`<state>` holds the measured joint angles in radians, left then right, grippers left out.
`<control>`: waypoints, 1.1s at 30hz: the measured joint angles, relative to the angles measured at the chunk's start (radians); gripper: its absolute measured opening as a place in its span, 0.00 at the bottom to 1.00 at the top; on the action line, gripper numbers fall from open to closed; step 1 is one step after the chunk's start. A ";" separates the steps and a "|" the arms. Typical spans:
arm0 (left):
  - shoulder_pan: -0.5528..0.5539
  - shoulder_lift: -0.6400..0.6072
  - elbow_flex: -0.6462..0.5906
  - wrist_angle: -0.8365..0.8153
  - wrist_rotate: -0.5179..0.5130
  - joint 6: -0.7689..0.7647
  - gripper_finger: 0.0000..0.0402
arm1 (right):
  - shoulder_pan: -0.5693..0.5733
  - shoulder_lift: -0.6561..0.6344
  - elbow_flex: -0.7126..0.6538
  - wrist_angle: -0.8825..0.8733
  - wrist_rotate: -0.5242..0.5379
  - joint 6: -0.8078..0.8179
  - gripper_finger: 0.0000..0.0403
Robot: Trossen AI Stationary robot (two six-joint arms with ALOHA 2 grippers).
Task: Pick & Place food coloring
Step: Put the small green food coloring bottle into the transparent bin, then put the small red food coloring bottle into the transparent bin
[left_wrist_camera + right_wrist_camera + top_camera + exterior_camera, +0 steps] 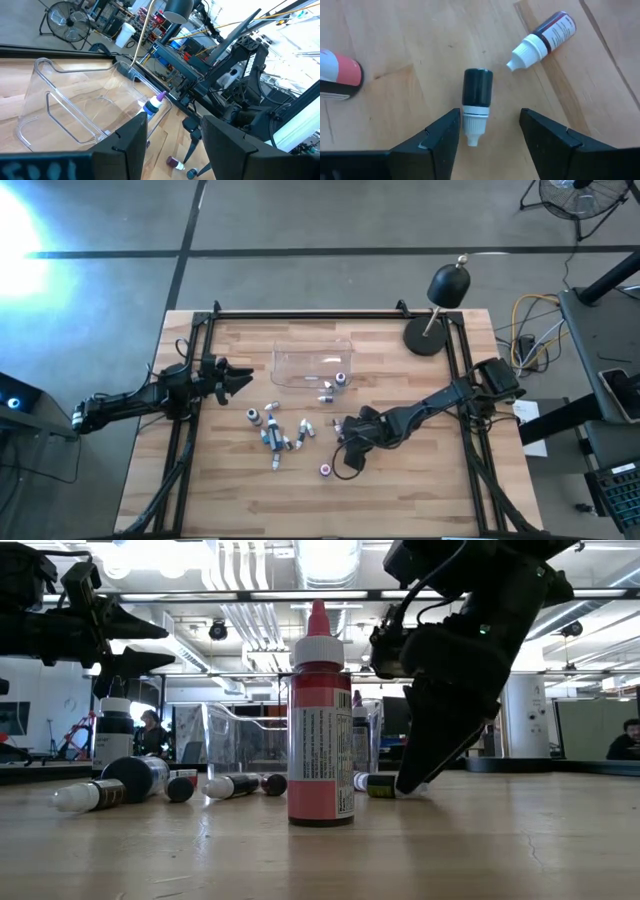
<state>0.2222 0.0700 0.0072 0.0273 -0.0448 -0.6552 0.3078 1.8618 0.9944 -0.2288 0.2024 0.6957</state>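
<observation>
Right tool (489,131) hangs low mid-table, fingers spread; left tool (240,377) waits at the left edge, fingers apart.

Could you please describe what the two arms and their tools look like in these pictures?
Both arms are dark, slim and jointed, with black cables running along them. The left tool and the right tool each end in two flat, wedge-shaped black fingers with angled inner edges. No coloured markings or logos show on the links.

Small capped food coloring bottles (278,437) scattered mid-table, mostly lying flat
</observation>
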 joint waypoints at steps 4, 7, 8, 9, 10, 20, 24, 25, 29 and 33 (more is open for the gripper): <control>0.000 0.000 0.000 0.000 0.000 0.000 0.40 | 0.000 0.000 -0.002 -0.002 0.005 0.000 0.41; 0.000 0.000 0.000 0.000 0.000 0.000 0.40 | -0.001 0.000 -0.003 -0.004 0.014 0.000 0.34; 0.000 0.000 0.000 0.000 0.000 0.000 0.40 | -0.001 0.000 -0.003 -0.005 0.014 0.000 0.32; 0.000 0.000 0.000 0.000 0.000 0.000 0.40 | -0.002 0.000 -0.004 -0.006 0.014 0.000 0.30; 0.000 0.000 0.000 0.000 0.000 0.000 0.40 | -0.003 0.000 -0.004 -0.007 0.014 0.000 0.28; 0.000 0.000 0.000 0.000 0.000 0.000 0.40 | -0.024 0.003 0.017 -0.001 -0.070 0.003 0.11; 0.000 0.000 0.000 0.000 0.000 0.000 0.40 | -0.029 0.005 0.039 -0.010 -0.095 0.005 0.05; 0.000 0.000 0.000 0.000 0.000 0.000 0.40 | -0.030 0.005 0.047 -0.015 -0.095 0.005 0.04; 0.000 0.000 0.000 0.000 0.000 0.000 0.40 | -0.036 0.005 0.087 -0.081 -0.080 0.004 0.02; 0.000 0.000 0.000 0.000 0.000 0.000 0.40 | -0.045 0.005 0.115 -0.113 -0.051 0.005 0.02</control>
<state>0.2221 0.0700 0.0074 0.0273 -0.0446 -0.6552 0.2628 1.8668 1.1090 -0.3414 0.1510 0.7012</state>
